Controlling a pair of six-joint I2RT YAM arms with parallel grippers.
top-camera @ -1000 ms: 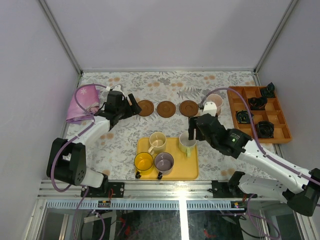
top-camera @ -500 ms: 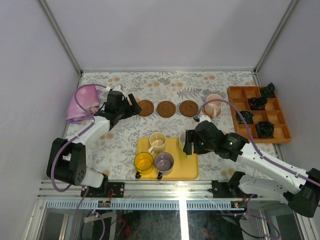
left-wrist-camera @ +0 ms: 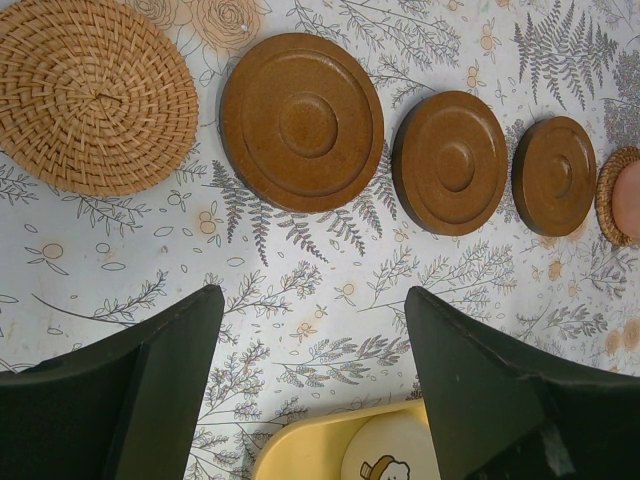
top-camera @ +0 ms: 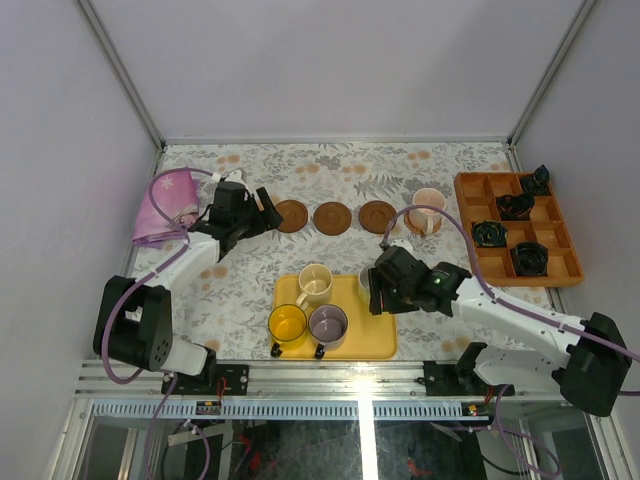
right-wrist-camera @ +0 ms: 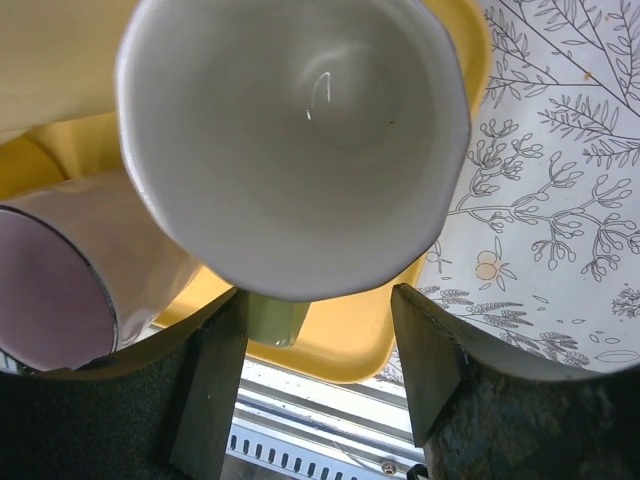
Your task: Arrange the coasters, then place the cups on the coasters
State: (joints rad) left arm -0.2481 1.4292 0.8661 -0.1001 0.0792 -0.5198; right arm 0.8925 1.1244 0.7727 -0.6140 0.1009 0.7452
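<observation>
Three brown coasters (left-wrist-camera: 300,120) (left-wrist-camera: 455,160) (left-wrist-camera: 553,175) lie in a row at the back, with a woven coaster (left-wrist-camera: 95,95) at their left end. At the right end the pink cup (top-camera: 428,208) stands on another woven coaster (left-wrist-camera: 606,190). The cream cup (top-camera: 315,284), yellow cup (top-camera: 287,324) and purple-grey cup (top-camera: 328,324) stand on the yellow tray (top-camera: 385,340). My right gripper (right-wrist-camera: 318,300) is open, its jaws on either side of the pale green-white cup (right-wrist-camera: 300,140) near its green handle (right-wrist-camera: 272,318). My left gripper (left-wrist-camera: 312,300) hovers open and empty at the left end of the coaster row.
An orange compartment box (top-camera: 520,232) with small black objects stands at the right. A pink cloth (top-camera: 165,205) lies at the back left. The table's front rail (right-wrist-camera: 330,420) runs just beyond the tray's edge.
My right arm has swung left and down over the tray, covering the pale green-white cup, and its jaws have narrowed a little. The left arm has not moved.
</observation>
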